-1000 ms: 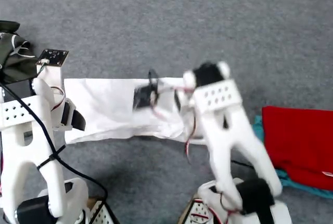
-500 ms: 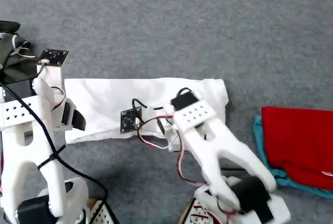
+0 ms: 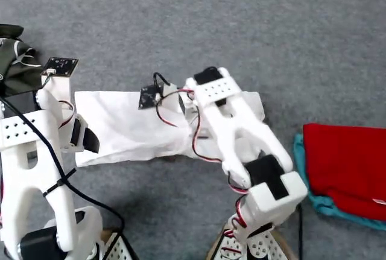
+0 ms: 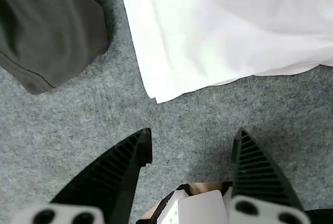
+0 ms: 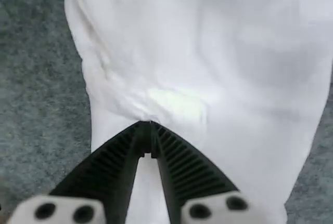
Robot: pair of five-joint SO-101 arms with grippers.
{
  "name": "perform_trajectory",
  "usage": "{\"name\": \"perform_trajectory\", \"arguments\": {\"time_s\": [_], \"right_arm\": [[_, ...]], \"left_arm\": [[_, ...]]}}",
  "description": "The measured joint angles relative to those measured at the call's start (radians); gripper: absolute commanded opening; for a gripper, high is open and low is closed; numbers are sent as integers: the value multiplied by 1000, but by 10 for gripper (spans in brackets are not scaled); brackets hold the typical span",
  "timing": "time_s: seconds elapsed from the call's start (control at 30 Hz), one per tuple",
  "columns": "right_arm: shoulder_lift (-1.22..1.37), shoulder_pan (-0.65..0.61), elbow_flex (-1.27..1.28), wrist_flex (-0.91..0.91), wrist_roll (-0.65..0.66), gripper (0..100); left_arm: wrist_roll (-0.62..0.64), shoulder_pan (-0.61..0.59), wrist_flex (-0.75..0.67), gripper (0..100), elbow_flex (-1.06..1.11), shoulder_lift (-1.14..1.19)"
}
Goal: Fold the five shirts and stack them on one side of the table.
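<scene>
Pinching a bunched fold of the white shirt with the right gripper, pressed tight together on the cloth; laid out mid-table, flat toward the left end and wrinkled along the near edge. Over to the left gripper: spread wide, holding nothing, hovering above bare grey just beside the white shirt's corner, dark shirt bundled close by. Far right, well apart: red shirt folded on top of a teal shirt.
</scene>
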Motion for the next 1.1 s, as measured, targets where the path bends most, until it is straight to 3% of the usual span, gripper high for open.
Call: {"name": "perform_trajectory", "arguments": {"time_s": [0.33, 0.6, 0.83, 1.1], "right_arm": [[68, -44, -143, 12, -37, 6], [21, 46, -422, 213, -84, 6], [-92, 172, -592, 390, -84, 6], [-226, 284, -543, 407, -84, 6]], "left_arm": [[2, 0, -2, 267, 0, 0], [170, 0, -109, 297, -29, 21], [207, 0, -190, 294, -120, 318], [209, 0, -198, 293, -439, 704]]}}
